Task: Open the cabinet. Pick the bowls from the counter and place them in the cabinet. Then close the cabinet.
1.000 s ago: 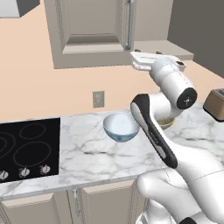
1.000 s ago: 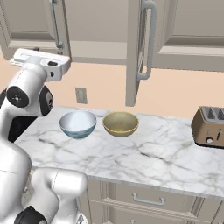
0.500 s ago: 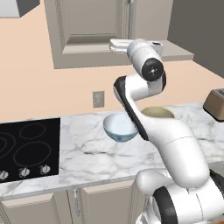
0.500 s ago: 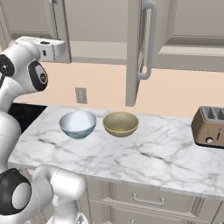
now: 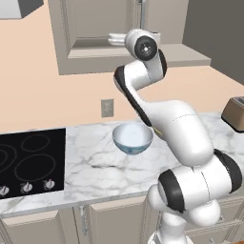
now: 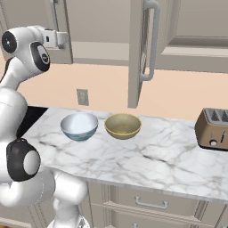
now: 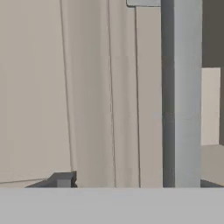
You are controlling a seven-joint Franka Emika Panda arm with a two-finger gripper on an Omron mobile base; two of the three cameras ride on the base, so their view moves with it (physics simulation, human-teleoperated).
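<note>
Reaching at the cabinet (image 6: 107, 26) handle (image 7: 181, 94), the tool (image 7: 131, 181) spread around it.

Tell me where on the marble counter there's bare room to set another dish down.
The widest bare patch of counter lies in front of the two bowls. A smaller strip sits between the cooktop and the patterned bowl. It is crowded where the two bowls sit side by side.
</note>
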